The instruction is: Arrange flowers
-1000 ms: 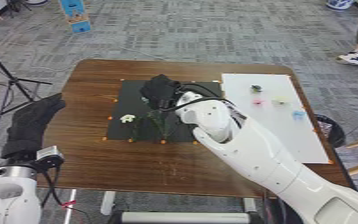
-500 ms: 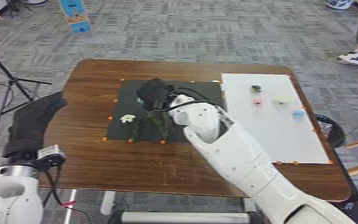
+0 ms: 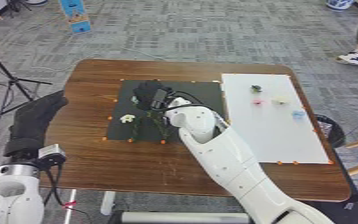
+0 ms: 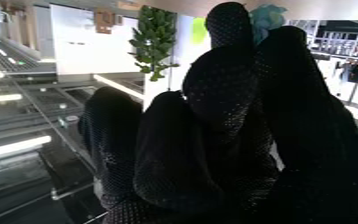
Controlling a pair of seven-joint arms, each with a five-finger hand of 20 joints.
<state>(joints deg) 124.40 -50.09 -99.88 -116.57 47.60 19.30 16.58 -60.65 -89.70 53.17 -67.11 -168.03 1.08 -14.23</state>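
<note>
Blue bloom pinched above the black mat

I have my right hand (image 3: 147,91) over the far left part of the black mat (image 3: 204,89), nearly closed, thumb and fingertips pinching a light blue flower (image 4: 267,17). Gripping with the tips leaves its petals poking out uncrushed, which I judge is why the hold is so light.

On the mat's left side lies a white flower (image 3: 127,118), with green stems (image 3: 163,131) beside it running toward the mat's near edge. That alignment suggests a bouquet being built, and I think the blue one belongs at its top. Setting it down calls for a gentle release; the glove could drag the petals.

Right of the mat, the white board (image 3: 278,137) carries more blooms, pink (image 3: 257,102) and pale yellow (image 3: 279,101) among them, probably laid apart for easy picking. My left hand (image 3: 35,117) is off the mat's left side, fingers extended, gripping nothing, out of the way.
</note>
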